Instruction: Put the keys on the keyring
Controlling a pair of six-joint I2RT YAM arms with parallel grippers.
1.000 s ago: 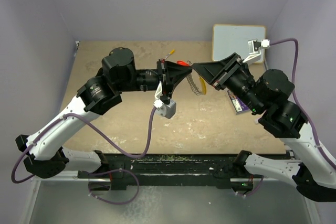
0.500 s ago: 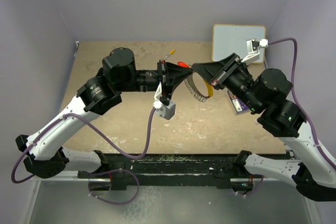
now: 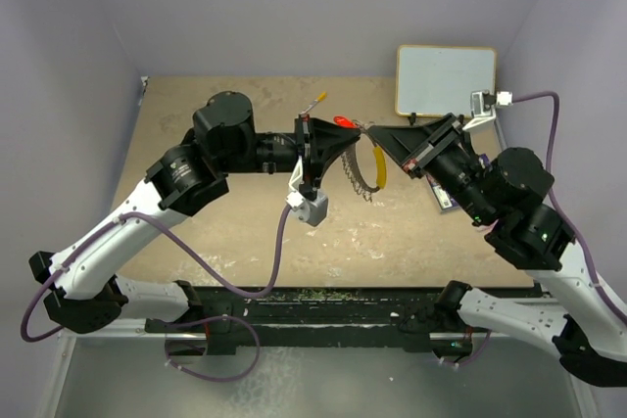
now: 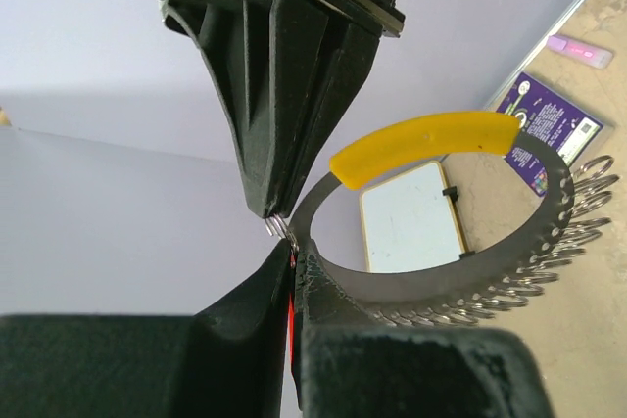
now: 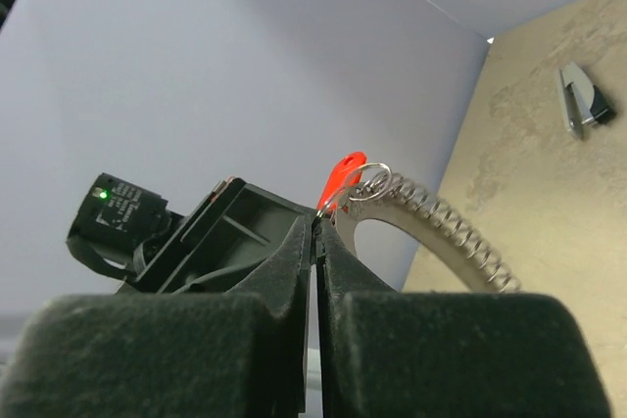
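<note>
My left gripper (image 3: 351, 136) and right gripper (image 3: 372, 131) meet tip to tip above the table's far middle. The left gripper (image 4: 292, 252) is shut on the keys by their red tag (image 4: 290, 315), which juts out behind it (image 3: 342, 121). The right gripper (image 5: 318, 220) is shut on a thin wire loop at the end of the keyring (image 5: 451, 237), right beside the red tag (image 5: 343, 173). The keyring (image 3: 364, 175) hangs below both tips, strung with small silver pieces, its yellow arc (image 3: 379, 167) facing right. In the left wrist view the arc (image 4: 421, 144) is on top.
A whiteboard (image 3: 446, 80) lies at the back right. A purple card (image 3: 443, 193) lies under my right arm. A yellow-tipped marker (image 3: 315, 102) lies behind the left gripper. A grey-black stapler-like tool (image 5: 580, 105) lies on the tabletop. Lilac walls enclose three sides.
My right arm has drawn back to the right and lowered slightly. The keyring has swung and turned, showing more of its yellow arc. The left arm has barely moved.
</note>
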